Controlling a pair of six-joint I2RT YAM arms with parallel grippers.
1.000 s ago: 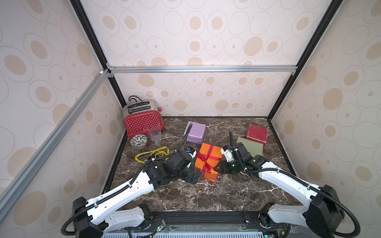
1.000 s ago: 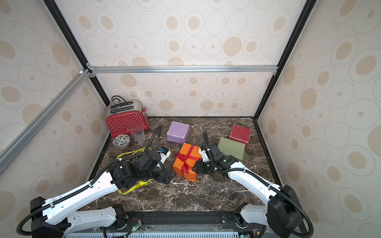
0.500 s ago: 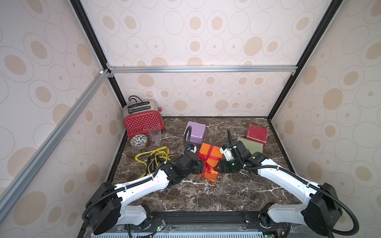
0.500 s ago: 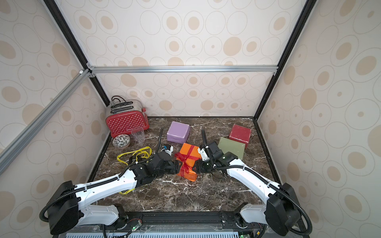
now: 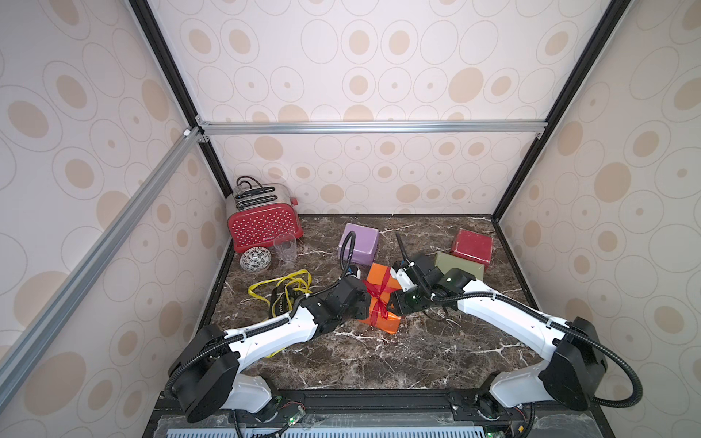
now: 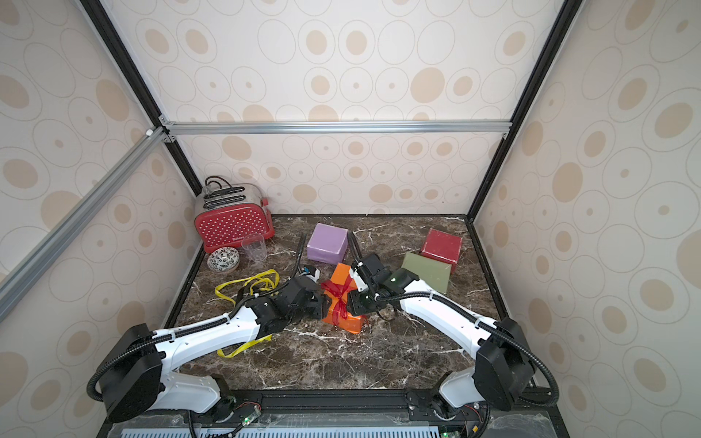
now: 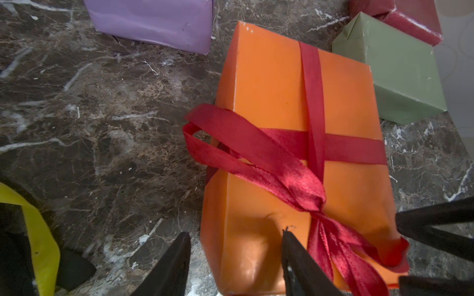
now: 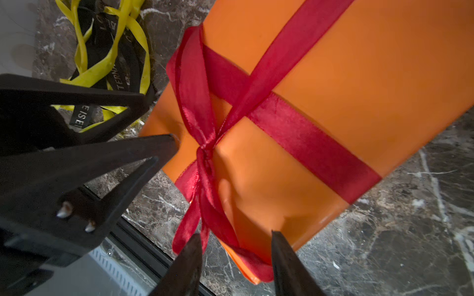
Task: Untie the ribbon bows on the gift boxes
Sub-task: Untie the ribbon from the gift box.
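Observation:
The orange gift box (image 5: 380,319) lies mid-table, its red ribbon bow (image 5: 379,291) tied, with loops and tails hanging over the near end. My left gripper (image 5: 363,303) is at the box's left side. In the left wrist view this gripper (image 7: 236,233) is open and straddles the box's (image 7: 269,89) corner beside the bow's knot (image 7: 311,197). My right gripper (image 5: 397,303) is at the box's right side. The right wrist view shows that gripper (image 8: 234,233) open, with a red ribbon tail (image 8: 238,230) and the box corner between its fingers.
Lilac (image 5: 358,242), olive (image 5: 457,263) and dark red (image 5: 472,244) boxes stand bare behind the orange one. Loose yellow ribbons (image 5: 280,286) and a black ribbon (image 5: 278,303) lie at the left. A red toaster (image 5: 263,223), patterned bowl (image 5: 255,259) and clear cup (image 5: 285,247) fill the back left corner.
My left arm has reached right to the orange box and its jaws have narrowed. The right gripper has stayed at the box's right side, jaws slightly narrower.

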